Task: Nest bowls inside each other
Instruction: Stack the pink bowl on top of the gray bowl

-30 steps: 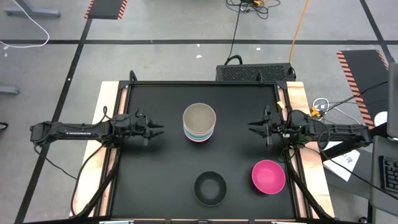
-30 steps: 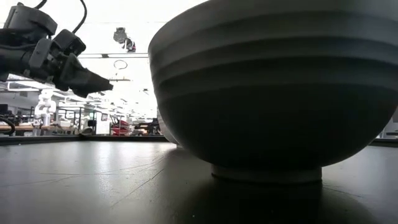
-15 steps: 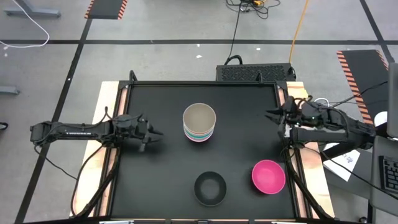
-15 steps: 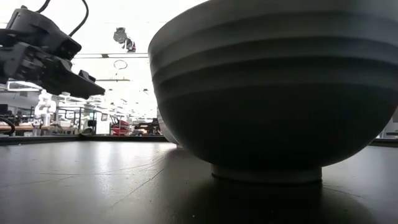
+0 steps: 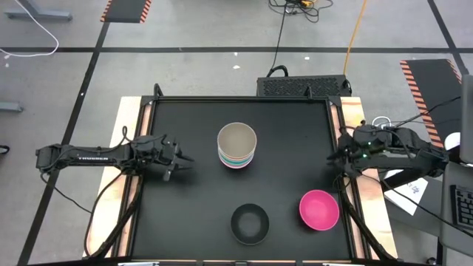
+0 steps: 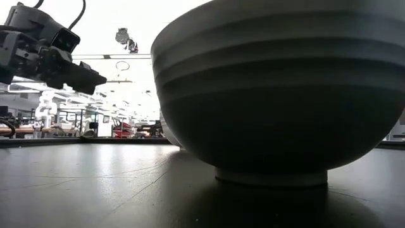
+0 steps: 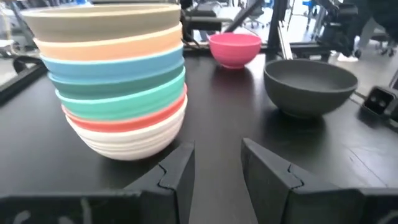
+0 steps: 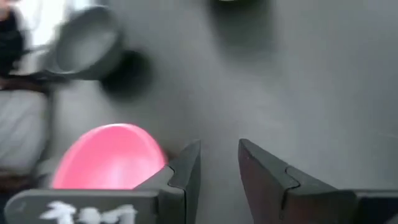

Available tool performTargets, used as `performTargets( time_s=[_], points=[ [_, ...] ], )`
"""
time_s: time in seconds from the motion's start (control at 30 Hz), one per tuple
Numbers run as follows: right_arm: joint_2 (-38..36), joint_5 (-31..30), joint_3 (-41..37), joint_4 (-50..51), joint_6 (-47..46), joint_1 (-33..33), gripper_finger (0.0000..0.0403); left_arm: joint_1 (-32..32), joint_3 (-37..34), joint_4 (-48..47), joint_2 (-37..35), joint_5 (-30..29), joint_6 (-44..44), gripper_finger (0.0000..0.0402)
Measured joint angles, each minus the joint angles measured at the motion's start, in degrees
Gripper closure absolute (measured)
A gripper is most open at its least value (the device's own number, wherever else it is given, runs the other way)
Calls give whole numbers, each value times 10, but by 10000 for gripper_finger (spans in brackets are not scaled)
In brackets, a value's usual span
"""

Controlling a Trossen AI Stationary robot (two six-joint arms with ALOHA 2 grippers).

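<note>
A stack of nested bowls [image 5: 236, 145] stands mid-table on the white bowl's base; tan is on top, then orange, blue, dark green, turquoise, red-pink and white [image 7: 115, 81]. The black bowl [image 5: 249, 223] and the magenta bowl [image 5: 318, 209] stand apart, upright, near the table's near edge. My left gripper [image 5: 186, 157] hovers open, level, left of the stack, pointing at it [image 7: 217, 174]. My right gripper [image 5: 332, 157] is open by the right edge, above and beyond the magenta bowl [image 8: 106, 155], tipped down toward the table [image 8: 219, 168].
The black mat [image 5: 185, 214] is bordered by a wooden rim [image 5: 127, 148]. The black bowl [image 6: 278, 88] fills most of the low view, with my left gripper [image 6: 88, 77] high beside it. Cables and papers lie beyond the right edge [image 5: 410, 188].
My right gripper has drawn back from beside the stack toward the table's right edge, swung toward the near edge and tipped downward over the area by the magenta bowl. My left gripper has shifted slightly toward the near edge. No bowl has moved.
</note>
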State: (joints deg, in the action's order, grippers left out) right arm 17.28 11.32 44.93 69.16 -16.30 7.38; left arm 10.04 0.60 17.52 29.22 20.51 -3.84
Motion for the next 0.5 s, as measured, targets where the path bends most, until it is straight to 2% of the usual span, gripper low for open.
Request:
performTargets(
  time_s=[0.23,0.5],
  points=[
    [5,98,-14,-9,-74,0,303,0,0,25,0,-28,11,270],
    [5,188,-107,-82,-140,0,303,0,0,43,0,-28,16,270]
  ],
)
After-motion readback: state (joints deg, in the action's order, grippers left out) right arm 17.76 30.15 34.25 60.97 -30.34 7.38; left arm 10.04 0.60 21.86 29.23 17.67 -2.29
